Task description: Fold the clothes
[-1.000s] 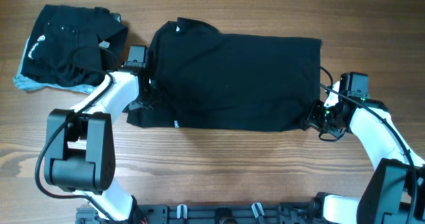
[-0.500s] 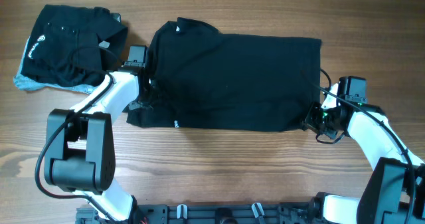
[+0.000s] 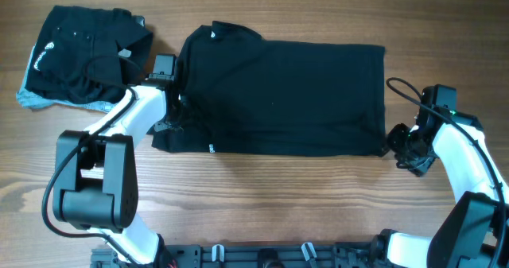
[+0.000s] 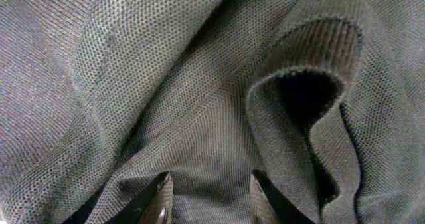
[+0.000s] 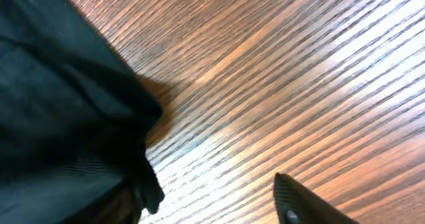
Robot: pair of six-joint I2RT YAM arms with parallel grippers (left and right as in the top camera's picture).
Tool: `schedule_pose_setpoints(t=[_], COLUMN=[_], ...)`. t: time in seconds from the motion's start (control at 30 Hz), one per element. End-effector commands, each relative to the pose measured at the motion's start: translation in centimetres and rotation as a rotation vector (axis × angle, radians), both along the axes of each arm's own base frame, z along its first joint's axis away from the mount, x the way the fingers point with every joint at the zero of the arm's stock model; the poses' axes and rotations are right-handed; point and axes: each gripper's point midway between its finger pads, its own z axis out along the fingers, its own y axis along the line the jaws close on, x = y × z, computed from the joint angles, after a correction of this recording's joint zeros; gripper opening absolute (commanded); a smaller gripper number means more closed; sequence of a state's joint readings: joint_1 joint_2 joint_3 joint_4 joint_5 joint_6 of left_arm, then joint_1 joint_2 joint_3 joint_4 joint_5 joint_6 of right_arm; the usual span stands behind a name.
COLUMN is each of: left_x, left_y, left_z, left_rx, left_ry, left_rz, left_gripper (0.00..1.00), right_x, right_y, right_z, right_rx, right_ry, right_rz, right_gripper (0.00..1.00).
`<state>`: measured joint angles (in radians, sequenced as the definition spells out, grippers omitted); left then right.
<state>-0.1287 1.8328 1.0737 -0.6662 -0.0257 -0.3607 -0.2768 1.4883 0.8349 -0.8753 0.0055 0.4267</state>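
Though the left gripper sits buried in the rumpled left edge of the black shirt, its hold is hard to judge. The left wrist view shows only two fingertips, cut off by the frame's bottom and standing partly apart. Bunched weave fills the gap, and whether they pinch it cannot be told. The shirt lies spread flat across the table, its small white lettering on the lower edge, near the left. Just off the shirt's lower right corner, the right gripper stands open and holds nothing. Its wrist view shows one fingertip over bare wood, while the other is lost in shadow beside the cloth's corner. Left of the shirt and apart from it lie the folded black pieces, showing a white round logo and a pale grey edge.
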Motion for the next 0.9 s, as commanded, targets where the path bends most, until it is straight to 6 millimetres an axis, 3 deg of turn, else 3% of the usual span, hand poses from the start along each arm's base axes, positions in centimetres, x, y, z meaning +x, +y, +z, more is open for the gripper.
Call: schedule_pose_setpoints(t=[0.0,0.1,0.23,0.3,0.4,0.43,0.47,0.6,0.7,0.87], left_x=[0.3,0.3,0.3,0.3,0.3,0.4,0.4,0.5,0.5,0.7], left_y=[0.6,0.6,0.6,0.6,0.6,0.6,0.6,0.6,0.6,0.5], left_z=[0.2,0.2,0.2,0.2,0.2,0.2,0.2,0.2,0.3,0.3], left_rx=[0.018,0.018,0.017,0.017,0.017,0.017,0.017,0.017,0.017,0.016], left_ry=[-0.009,-0.008,-0.010,-0.010,-0.011,-0.012,-0.014,-0.017,-0.018,-0.025], left_rz=[-0.001,-0.001,-0.001,-0.001,-0.001,-0.001,-0.001,-0.001,-0.001,-0.001], left_gripper=[0.38,0.40,0.40,0.40,0.40,0.40,0.40,0.41,0.41,0.41], right_x=[0.7,1.0,0.9,1.2,0.3,0.2,1.3,4.2,5.2,6.5], right_y=[-1.1,-0.2,0.8,3.0,3.6,3.0,2.6,0.7,-1.2,-1.5], right_z=[0.8,0.7,0.5,-0.2,-1.5,-1.9,-1.8,-1.0,0.1,1.0], right_rx=[-0.053,0.001,0.053,0.166,0.185,0.150,0.128,0.029,-0.068,-0.090], right_ry=[-0.032,-0.045,-0.051,-0.093,-0.078,-0.075,-0.120,-0.224,-0.237,-0.276], right_rz=[-0.027,0.010,0.033,0.092,0.088,0.066,0.076,0.094,0.094,0.139], right_gripper=[0.63,0.58,0.37,0.37,0.37,0.17,0.05,0.04,0.05,0.11])
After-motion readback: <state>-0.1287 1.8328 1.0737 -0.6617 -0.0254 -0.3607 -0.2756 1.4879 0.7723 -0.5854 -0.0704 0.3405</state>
